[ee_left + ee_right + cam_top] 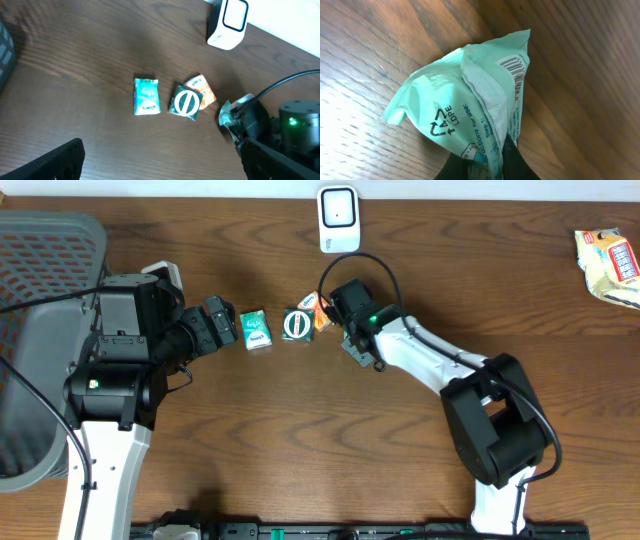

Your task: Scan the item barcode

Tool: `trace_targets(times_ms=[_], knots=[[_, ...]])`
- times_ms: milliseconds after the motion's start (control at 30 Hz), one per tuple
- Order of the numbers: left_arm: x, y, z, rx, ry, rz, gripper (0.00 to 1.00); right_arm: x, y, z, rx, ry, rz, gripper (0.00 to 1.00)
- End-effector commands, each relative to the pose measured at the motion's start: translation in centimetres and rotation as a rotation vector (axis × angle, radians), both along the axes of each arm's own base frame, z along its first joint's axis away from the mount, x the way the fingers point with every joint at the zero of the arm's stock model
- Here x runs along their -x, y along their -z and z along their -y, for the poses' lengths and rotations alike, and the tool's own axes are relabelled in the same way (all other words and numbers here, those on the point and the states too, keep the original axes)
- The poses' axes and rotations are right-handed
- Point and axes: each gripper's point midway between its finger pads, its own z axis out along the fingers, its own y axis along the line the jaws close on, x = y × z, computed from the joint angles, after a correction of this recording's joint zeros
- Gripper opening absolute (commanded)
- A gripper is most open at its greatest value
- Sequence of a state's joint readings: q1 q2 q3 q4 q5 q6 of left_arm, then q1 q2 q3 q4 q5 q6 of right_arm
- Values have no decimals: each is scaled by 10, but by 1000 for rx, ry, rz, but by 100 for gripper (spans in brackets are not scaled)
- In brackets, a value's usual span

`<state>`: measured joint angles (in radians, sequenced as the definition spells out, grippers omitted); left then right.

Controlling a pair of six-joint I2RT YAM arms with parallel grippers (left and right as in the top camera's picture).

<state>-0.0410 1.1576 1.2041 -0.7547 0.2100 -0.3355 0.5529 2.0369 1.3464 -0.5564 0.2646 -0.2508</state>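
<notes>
My right gripper (492, 160) is shut on the lower end of a mint-green plastic packet (465, 105), held just above the wood. Its barcode (514, 67) shows on the packet's upper right flap, facing my wrist camera. From overhead the right gripper (358, 350) hangs right of the loose packets, well below the white scanner (338, 218) at the table's far edge. The left gripper (226, 330) is open and holds nothing, beside a teal packet (256, 330). In the left wrist view its fingers (52, 162) stand wide apart, and the held packet (226, 114) shows at the right.
A dark green packet with a round logo (297, 325) and an orange packet (318, 308) lie beside the teal one. A grey basket (40, 250) fills the left edge. A snack bag (610, 265) lies at the far right.
</notes>
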Motion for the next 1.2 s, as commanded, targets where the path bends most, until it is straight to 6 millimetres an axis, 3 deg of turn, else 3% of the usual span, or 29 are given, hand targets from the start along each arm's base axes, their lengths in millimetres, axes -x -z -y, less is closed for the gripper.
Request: trace_targets(times_ms=[0,200,300,400,467,567,733,833,1067,1167], knots=[[-2,-6,-2,-16,4,19,98,-3,-28,-34,-298,-15,-63,5],[-2,-6,-2,-16,4,19,98,-33,-126,-70,-832,-120,-68,6],[-2,-6,-2,-16,4,19,98,-50,-174,-71,-1100,-145,-58,1],[-2,-6,-2,-16,4,19,98,-64,-201,-55,-1259,-108,-69,1],[-2,-6,-2,-16,4,19,98,-62,-205,-48,-1293,-111,-95,1],[-2,-6,-2,-16,4,19,98,-49,-188,-42,-1317,-82,-198,1],[-2,-6,-2,-16,4,19,98,-16,-120,-36,-1277,55,-389,1],[-2,-6,-2,-16,4,19,98,1,-87,-26,-1264,119,-443,8],[-2,-6,-2,-16,4,19,98,6,-35,8,-1118,311,-413,10],[-2,-6,-2,-16,4,19,98,5,-22,24,-1070,372,-387,12]])
